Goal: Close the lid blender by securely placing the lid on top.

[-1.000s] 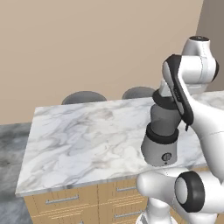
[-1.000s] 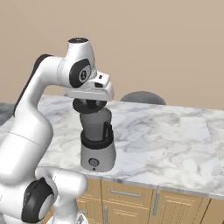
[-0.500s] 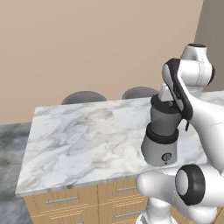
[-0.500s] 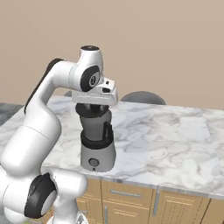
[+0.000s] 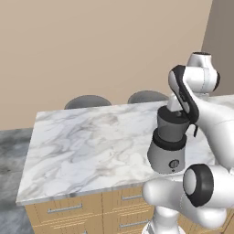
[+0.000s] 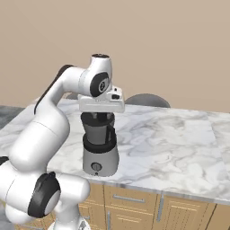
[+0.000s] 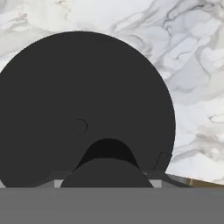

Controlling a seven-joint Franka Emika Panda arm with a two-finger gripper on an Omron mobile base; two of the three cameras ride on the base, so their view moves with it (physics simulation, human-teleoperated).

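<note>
Jaws pinched on the lid's (image 7: 83, 109) knob, right over the blender (image 6: 99, 148) on the tabletop (image 5: 91, 141) — looks light, stiff, probably slick plastic, so the knob's the spot to grab.

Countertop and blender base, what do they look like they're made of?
Countertop: looks like polished marble, white with grey veining, though it could be laminate. Blender base: smooth grey with a soft sheen, likely brushed metal or plastic; the render leaves that open.
</note>
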